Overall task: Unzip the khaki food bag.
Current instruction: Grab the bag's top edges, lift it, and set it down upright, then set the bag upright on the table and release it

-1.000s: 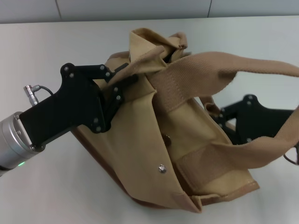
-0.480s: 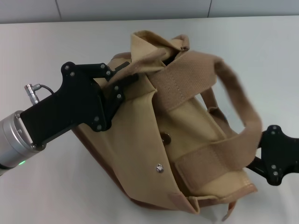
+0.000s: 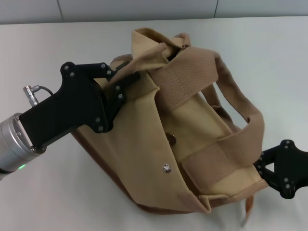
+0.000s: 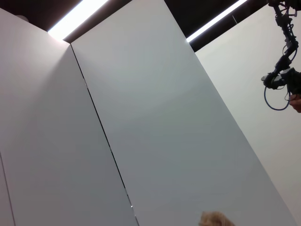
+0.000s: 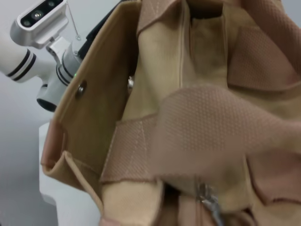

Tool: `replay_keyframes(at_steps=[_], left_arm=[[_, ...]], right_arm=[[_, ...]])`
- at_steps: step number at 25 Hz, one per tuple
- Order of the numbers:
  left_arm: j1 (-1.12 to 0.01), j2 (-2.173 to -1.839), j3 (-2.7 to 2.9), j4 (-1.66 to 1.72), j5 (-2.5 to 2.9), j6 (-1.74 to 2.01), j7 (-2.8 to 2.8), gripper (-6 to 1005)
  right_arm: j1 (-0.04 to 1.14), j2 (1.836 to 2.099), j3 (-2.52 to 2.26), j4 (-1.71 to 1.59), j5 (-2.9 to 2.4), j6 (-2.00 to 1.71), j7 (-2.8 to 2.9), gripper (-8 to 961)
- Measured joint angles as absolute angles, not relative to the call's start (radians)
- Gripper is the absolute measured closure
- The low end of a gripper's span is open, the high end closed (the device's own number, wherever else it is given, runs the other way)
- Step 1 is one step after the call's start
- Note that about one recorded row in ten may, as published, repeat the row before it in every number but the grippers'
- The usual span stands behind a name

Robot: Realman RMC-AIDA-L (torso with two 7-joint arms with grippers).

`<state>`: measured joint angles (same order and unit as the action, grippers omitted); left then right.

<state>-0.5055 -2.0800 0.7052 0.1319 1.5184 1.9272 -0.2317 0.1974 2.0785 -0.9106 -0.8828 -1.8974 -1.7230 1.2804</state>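
Note:
The khaki food bag point(image 3: 192, 139) lies tipped over in the middle of the white table, its pocket side with a silver snap button point(image 3: 166, 167) facing up. My left gripper point(image 3: 126, 77) is shut on the bag's upper left edge. One wide webbing handle point(image 3: 240, 110) droops in a loop across the bag's right side. My right gripper point(image 3: 262, 166) sits at the bag's lower right corner, just under that loop. The right wrist view looks closely at the bag point(image 5: 160, 61), with a metal zipper pull point(image 5: 207, 197) near the handle. A scrap of tan cloth point(image 4: 214, 219) shows in the left wrist view.
The white table point(image 3: 57, 192) spreads around the bag, with a grey wall strip point(image 3: 144, 9) along its far edge. My left arm's silver wrist point(image 3: 12, 144) reaches in from the lower left. The left wrist view mostly faces wall panels point(image 4: 155, 117).
My right gripper has come out from behind the bag's right side to its lower right corner. The raised handle has dropped into a loop over the bag. The left gripper has barely moved.

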Motion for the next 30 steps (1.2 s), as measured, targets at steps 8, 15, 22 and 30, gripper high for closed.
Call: replay_keyframes(at_steps=[8, 15, 22, 30], left_arm=[[-0.505, -2.080, 0.706, 0.132, 1.518, 1.927, -0.232, 833], [-0.502, -2.080, 0.706, 0.132, 1.518, 1.928, -0.232, 829], [-0.502, -2.080, 0.706, 0.132, 1.518, 1.928, -0.232, 826], [-0.500, -2.080, 0.706, 0.132, 1.509, 1.927, -0.232, 823]], right_arm=[[0.195, 2.077, -0.881, -0.880, -1.906, -1.733, 1.282, 946], [0.209, 2.063, -0.702, -0.853, -1.905, -1.837, 1.342, 896], [0.203, 2.053, -0.593, -0.857, -1.907, -1.814, 1.317, 845], [0.234, 2.074, -0.637, -0.880, -2.011, -1.787, 1.211, 491]])
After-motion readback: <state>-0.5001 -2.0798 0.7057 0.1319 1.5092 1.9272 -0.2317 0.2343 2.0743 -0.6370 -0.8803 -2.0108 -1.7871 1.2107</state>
